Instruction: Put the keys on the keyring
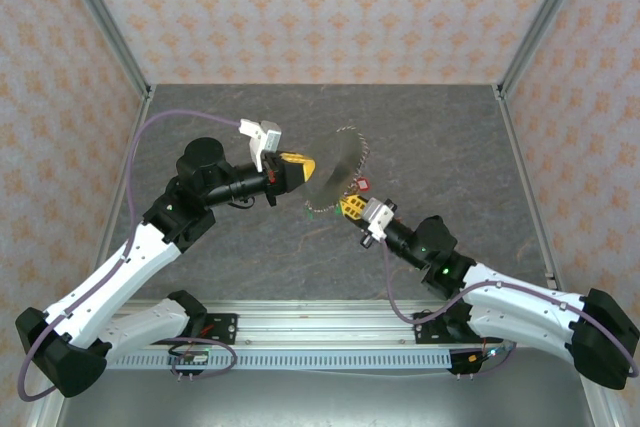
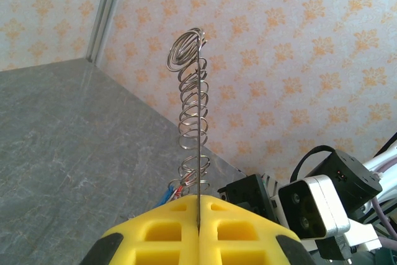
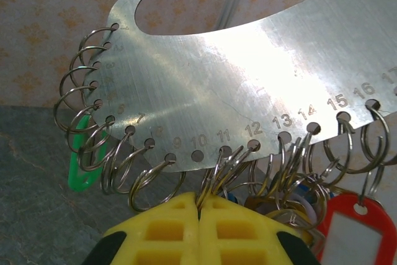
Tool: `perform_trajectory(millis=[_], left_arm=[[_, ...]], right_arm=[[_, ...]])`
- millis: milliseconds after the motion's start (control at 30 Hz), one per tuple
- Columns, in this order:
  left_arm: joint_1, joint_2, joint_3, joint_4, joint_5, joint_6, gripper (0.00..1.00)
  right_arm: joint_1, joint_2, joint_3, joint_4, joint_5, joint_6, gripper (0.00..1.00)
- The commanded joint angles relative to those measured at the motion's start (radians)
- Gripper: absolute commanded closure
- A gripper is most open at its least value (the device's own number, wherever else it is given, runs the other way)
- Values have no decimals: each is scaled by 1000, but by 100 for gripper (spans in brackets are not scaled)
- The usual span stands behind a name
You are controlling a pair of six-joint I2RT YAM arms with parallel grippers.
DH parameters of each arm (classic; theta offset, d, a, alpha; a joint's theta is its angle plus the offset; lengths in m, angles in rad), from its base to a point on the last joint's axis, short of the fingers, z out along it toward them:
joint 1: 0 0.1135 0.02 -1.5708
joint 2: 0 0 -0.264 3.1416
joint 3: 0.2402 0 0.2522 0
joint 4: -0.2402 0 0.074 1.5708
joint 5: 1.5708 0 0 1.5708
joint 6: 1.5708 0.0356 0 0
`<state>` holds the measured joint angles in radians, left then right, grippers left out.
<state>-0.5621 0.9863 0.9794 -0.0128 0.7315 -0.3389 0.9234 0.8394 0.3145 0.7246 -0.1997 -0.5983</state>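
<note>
The keyring [image 3: 248, 72] is a curved metal plate with numbered holes along its edge, most of them carrying wire split rings. My left gripper [image 2: 199, 206] is shut on the plate, which shows edge-on as a thin line [image 2: 199, 153] with the rings [image 2: 189, 91] stacked along it. From above, the left gripper [image 1: 298, 169] holds the plate [image 1: 335, 172] in the air. My right gripper [image 3: 200, 202] is shut on the split rings [image 3: 218, 170] hanging at hole 11, just under the plate [image 1: 350, 207]. Keys with a red head [image 3: 353, 228] and a green head [image 3: 84, 159] hang from other rings. Hole 10 [image 3: 197, 154] is empty.
The grey table [image 1: 250, 257] lies below both arms, inside patterned walls with metal corner posts [image 1: 105, 17]. The right wrist camera housing [image 2: 313, 206] sits close beside the plate. More keys [image 1: 358, 187] cluster by the right gripper.
</note>
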Motion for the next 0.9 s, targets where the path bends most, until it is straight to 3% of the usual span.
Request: perform_trajectory(millis=[0, 267, 433, 867], left_arm=[[-4, -14, 38, 33, -22, -5, 100], [-4, -22, 11, 26, -198, -62, 100], [-3, -7, -19, 64, -174, -106, 100], [-3, 10, -29, 119, -113, -147, 100]], right_arm=[[6, -13, 31, 25, 6, -2, 99], [6, -72, 3, -66, -11, -65, 100], [6, -87, 28, -120, 21, -86, 100], [6, -18, 41, -55, 13, -51, 95]])
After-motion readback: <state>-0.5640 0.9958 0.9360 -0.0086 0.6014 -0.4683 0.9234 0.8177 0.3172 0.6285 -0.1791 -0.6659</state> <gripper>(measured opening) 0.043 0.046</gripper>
